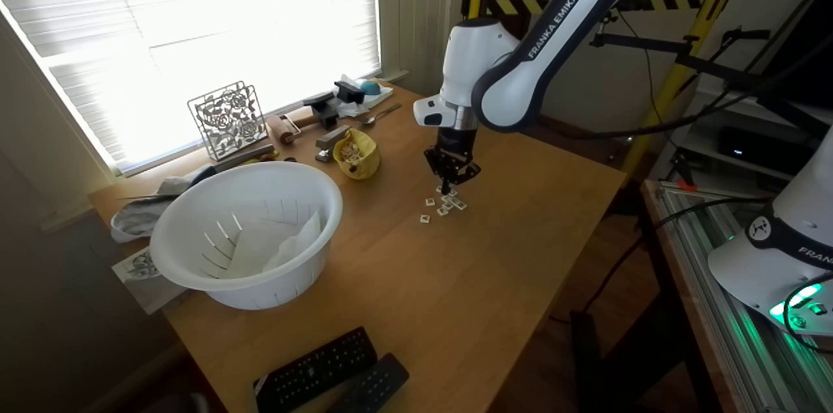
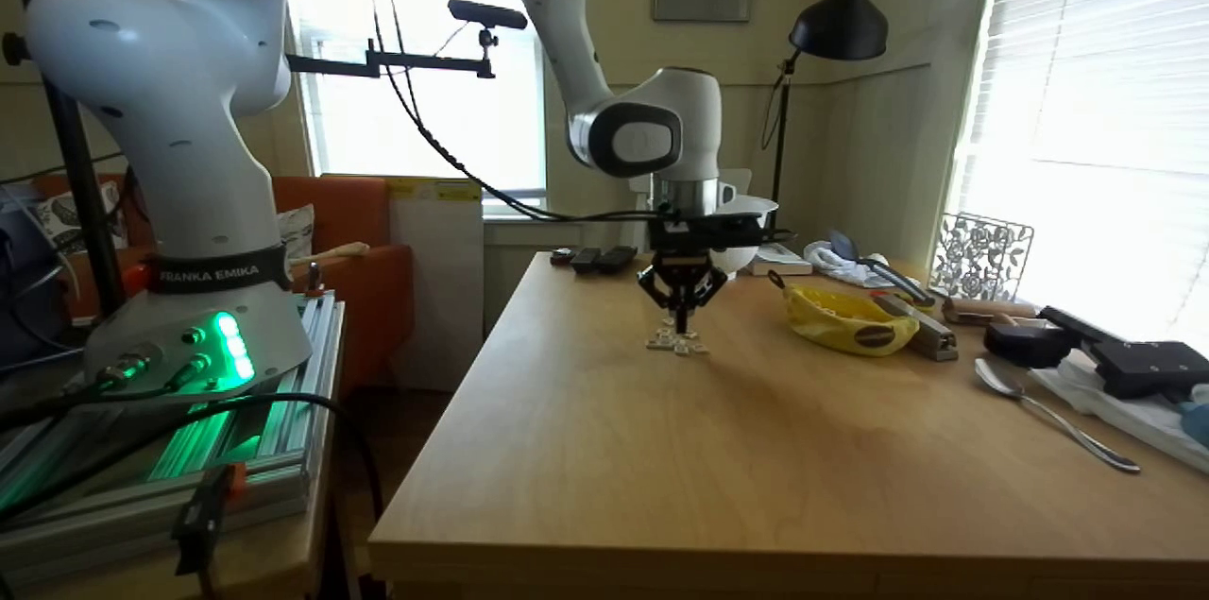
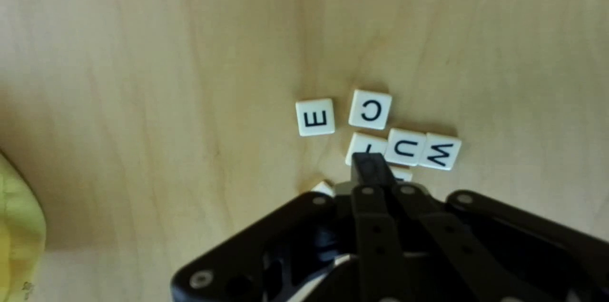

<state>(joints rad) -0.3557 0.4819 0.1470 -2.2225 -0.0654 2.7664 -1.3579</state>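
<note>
My gripper (image 3: pixel 372 161) points straight down at a cluster of white letter tiles, its fingers together with nothing visible between them. In the wrist view the tips overlap a partly covered tile (image 3: pixel 360 142). Touching that tile is the U tile (image 3: pixel 405 147), with the W tile (image 3: pixel 440 151) against its far side. The C tile (image 3: pixel 370 109) and the E tile (image 3: pixel 315 117) lie apart from them. Parts of more tiles show behind the fingers. In both exterior views the gripper (image 1: pixel 446 189) is low over the tiles (image 2: pixel 682 348); whether it touches one I cannot tell.
A yellow pouch (image 1: pixel 357 156) with small pieces inside sits towards the window. A large white basket (image 1: pixel 244 279), remotes (image 1: pixel 319 367), a spoon (image 2: pixel 1048 420), a metal bar (image 2: pixel 921 328) and a wire holder (image 2: pixel 982 255) are also on the table (image 2: pixel 756 468).
</note>
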